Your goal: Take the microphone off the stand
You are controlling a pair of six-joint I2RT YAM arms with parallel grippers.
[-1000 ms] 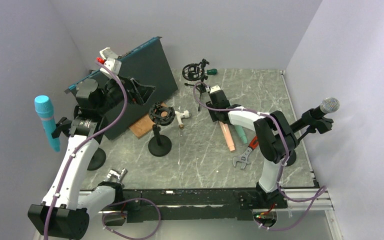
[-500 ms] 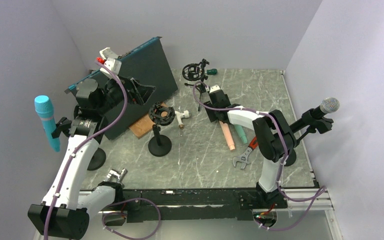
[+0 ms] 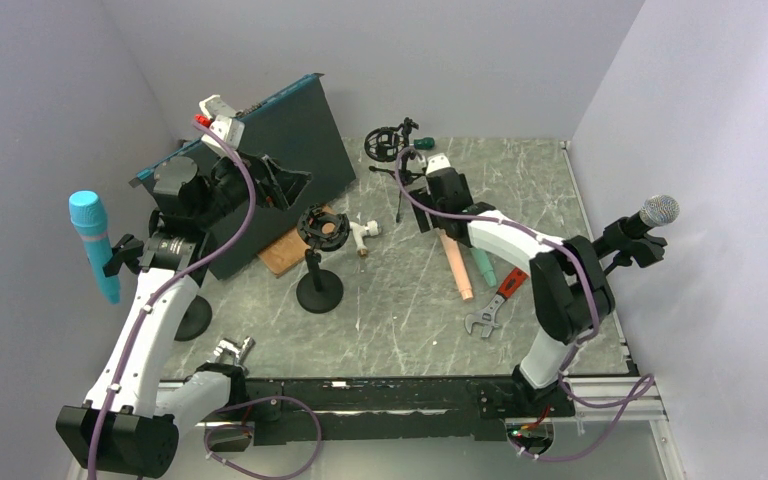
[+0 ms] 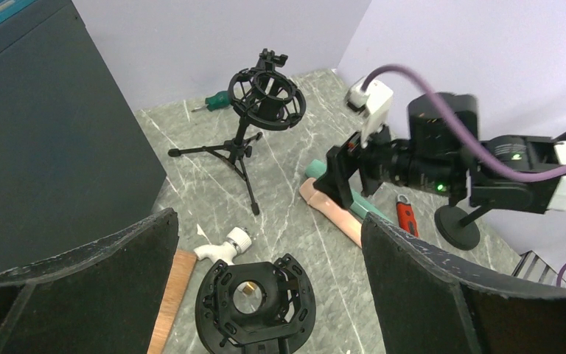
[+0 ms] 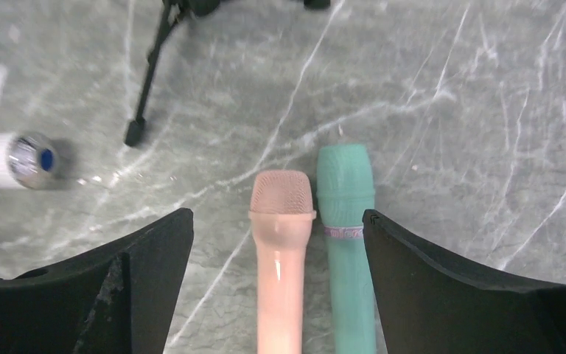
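A pink microphone (image 5: 280, 243) and a green microphone (image 5: 348, 243) lie side by side on the marble table (image 3: 550, 190); they also show as the pink microphone (image 3: 456, 270) and the green microphone (image 3: 484, 268) from above. My right gripper (image 5: 276, 217) hovers open over both, touching neither. A blue microphone (image 3: 95, 245) stands in a stand at the far left. A silver-headed microphone (image 3: 657, 212) sits in a clip stand at the right. My left gripper (image 4: 269, 221) is open above an empty shock-mount stand (image 4: 254, 302).
A second empty shock mount on a tripod (image 3: 385, 143) stands at the back. A dark panel (image 3: 290, 140), a wood block (image 3: 280, 255), a white tap fitting (image 3: 365, 232), a red-handled wrench (image 3: 490, 310) and a green screwdriver (image 3: 422, 143) are on the table.
My right gripper has opened wide and risen, leaving the pink microphone on the table beside the green one. The left arm has not moved.
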